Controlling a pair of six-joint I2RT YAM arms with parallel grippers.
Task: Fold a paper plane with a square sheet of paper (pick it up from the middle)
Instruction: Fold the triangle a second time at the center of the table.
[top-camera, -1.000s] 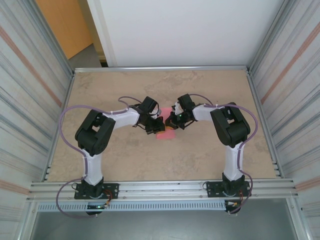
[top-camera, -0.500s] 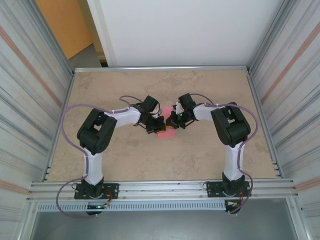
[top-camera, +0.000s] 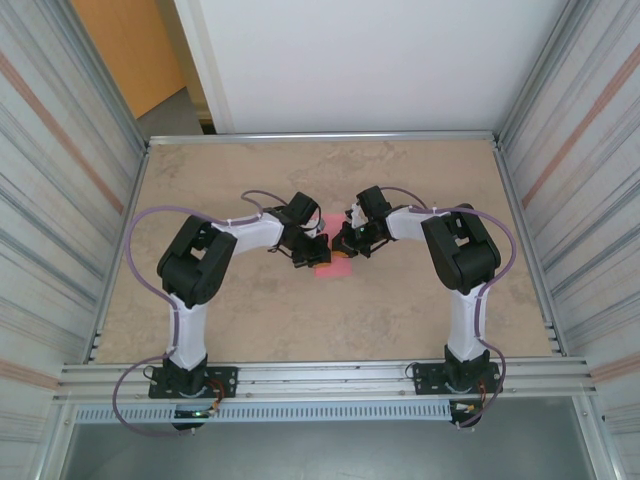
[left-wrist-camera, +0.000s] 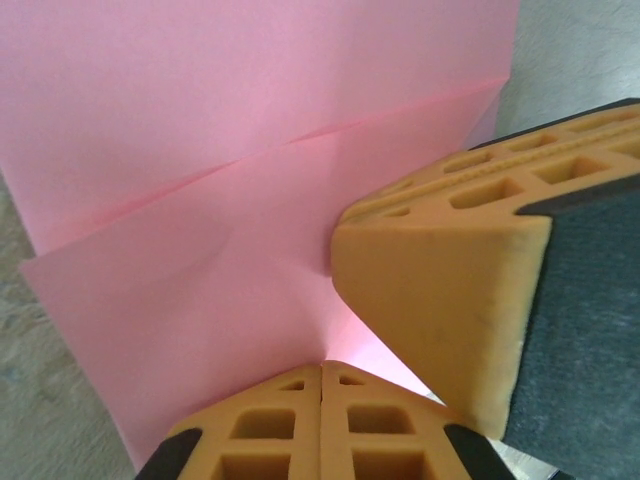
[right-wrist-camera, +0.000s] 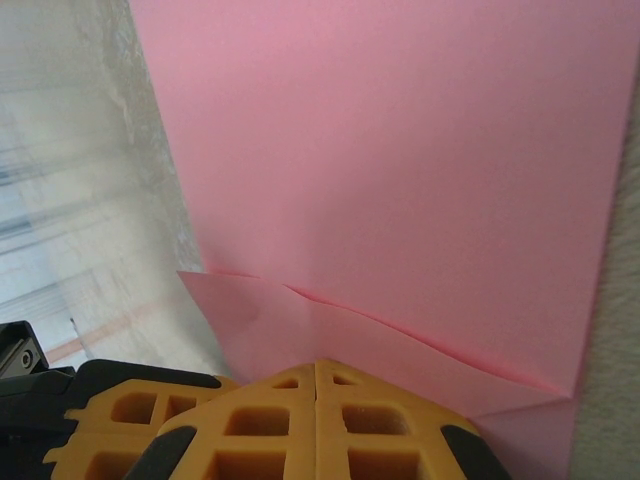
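Near strip of table (top-camera: 300, 330) bare, free for both arms. Mid-table: left gripper (top-camera: 317, 251) and right gripper (top-camera: 341, 247) nearly tip to tip, each with fingers pressed together against creased square sheet of paper (top-camera: 333, 268). Whether the sheet is pinched, cannot tell. Sheet's near edge juts toward bases. Beyond, wide bare tabletop to far edge.

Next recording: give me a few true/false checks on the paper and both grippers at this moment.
1. The left gripper and right gripper are both shut. True.
2. The square sheet of paper is blue. False: it is pink.
3. The sheet lies as one unfolded layer. False: a folded flap overlaps it.
4. Both grippers meet at the sheet near the middle of the table. True.
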